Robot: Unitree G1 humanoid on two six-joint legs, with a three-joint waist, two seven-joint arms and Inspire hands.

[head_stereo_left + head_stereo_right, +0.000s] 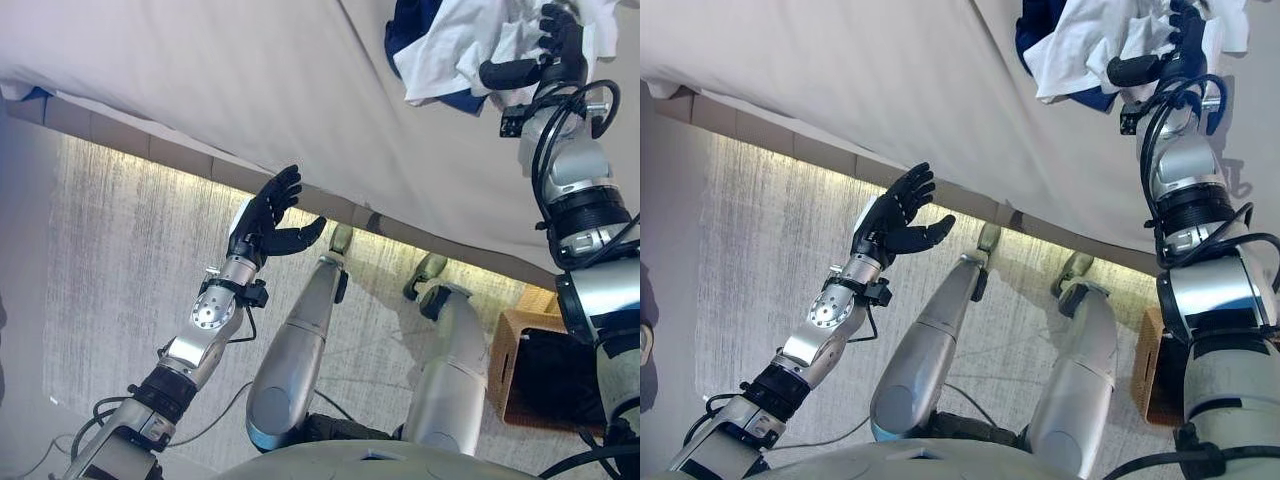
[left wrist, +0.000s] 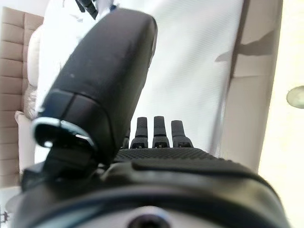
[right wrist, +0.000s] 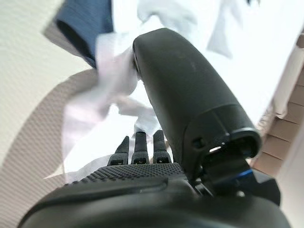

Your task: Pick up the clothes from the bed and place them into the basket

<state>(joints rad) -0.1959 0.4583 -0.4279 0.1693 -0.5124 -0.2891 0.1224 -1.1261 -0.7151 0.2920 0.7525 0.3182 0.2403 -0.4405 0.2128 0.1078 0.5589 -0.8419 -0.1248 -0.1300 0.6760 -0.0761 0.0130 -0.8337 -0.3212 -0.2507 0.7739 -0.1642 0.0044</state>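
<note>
The step in hand was the reach for the pickup. The crumpled heap of white and dark navy blue cloth garments [image 1: 455,50] lay on the wide bed covered with a smooth off-white sheet [image 1: 200,70], well in from its near edge. The dark right hand [image 1: 545,55] was stretched out to the heap, its thumb jutting sideways just beside the white folds. Its own wrist view showed the fingers [image 3: 137,145] straight and relaxed, pointing into the white cloth with nothing gathered in them, so I judged the clothes not yet gripped.

The dark left hand [image 1: 272,222] hung idle in front of the bed's edge, over the pale striped floor [image 1: 130,260], fingers spread and holding nothing.

The light-brown woven wicker basket with a dark opening [image 1: 535,375] stood on the floor beside the robot's right side, well apart from the heap.

The next move probably called for the right hand to sink into the cloth, curl round a good bunch of it, lift it clear of the sheet, then swing back and down to the basket.
</note>
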